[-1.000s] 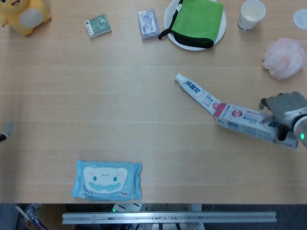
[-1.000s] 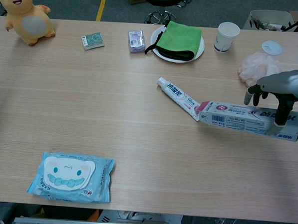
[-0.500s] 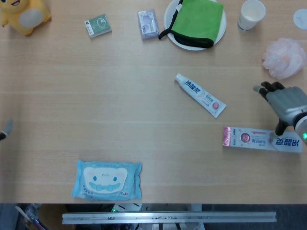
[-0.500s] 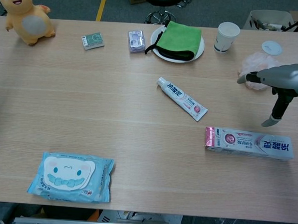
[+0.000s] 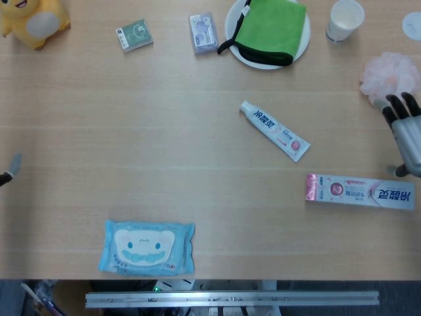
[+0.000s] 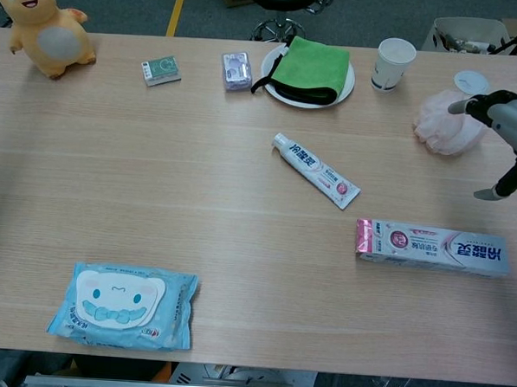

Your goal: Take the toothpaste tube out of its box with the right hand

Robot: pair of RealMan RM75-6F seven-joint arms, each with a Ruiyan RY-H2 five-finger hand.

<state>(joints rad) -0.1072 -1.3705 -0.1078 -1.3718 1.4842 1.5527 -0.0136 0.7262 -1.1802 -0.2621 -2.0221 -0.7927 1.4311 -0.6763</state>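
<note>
One toothpaste tube [image 5: 274,131] lies free of one box [image 5: 360,191], both flat on the surface [image 5: 164,145].
Right hand [image 5: 405,133] hangs released at the far right edge, fingers spread, by the pink bath puff and holding nothing; left hand [image 5: 9,169] barely shows, state untellable. One cup [image 5: 345,19], one plate [image 5: 265,60], one wipes pack [image 5: 147,247].

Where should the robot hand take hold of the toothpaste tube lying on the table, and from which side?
Probably across the middle of the toothpaste tube, coming from above. It lies flat and diagonal, apart from its box, so both long edges are free.
</note>
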